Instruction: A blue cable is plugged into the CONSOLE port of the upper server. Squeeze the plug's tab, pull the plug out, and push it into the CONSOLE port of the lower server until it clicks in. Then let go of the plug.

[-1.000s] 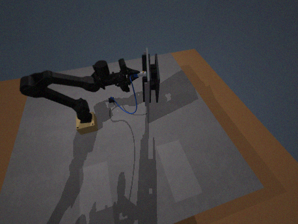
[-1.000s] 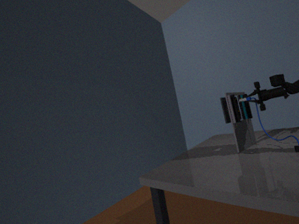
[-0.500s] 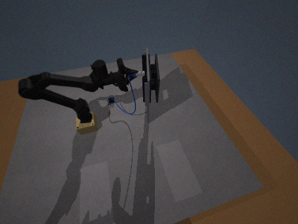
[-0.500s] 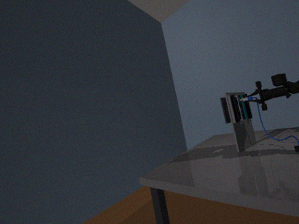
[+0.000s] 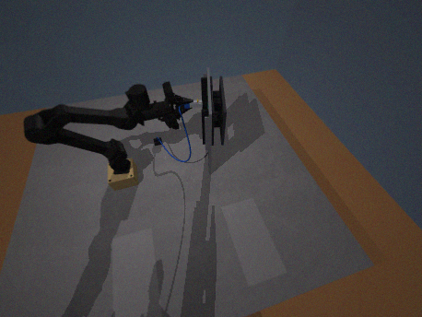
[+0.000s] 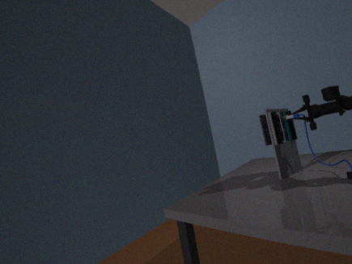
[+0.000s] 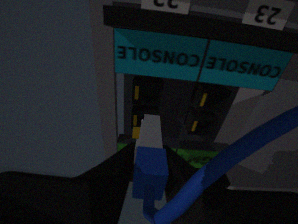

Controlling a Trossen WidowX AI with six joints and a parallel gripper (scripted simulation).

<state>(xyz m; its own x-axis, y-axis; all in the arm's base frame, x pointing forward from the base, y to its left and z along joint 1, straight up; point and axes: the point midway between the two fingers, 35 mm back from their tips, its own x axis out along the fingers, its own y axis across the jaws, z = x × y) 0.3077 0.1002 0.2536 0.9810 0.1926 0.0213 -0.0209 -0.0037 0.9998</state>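
Before the upright rack (image 5: 208,92) (image 6: 287,154), the gripper (image 5: 191,100) (image 6: 302,114) (image 7: 148,148) pinches the blue plug (image 5: 186,106) (image 6: 296,116) (image 7: 150,172), its pale nose facing the rack's CONSOLE ports. The light, hard plug is best squeezed by its boot and tab; the soft blue cable (image 5: 190,143) (image 6: 310,144) (image 7: 235,145), looping outside the rack, may tug.

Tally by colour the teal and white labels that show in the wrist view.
Teal CONSOLE labels: 2
White number labels: 2
Total: 4
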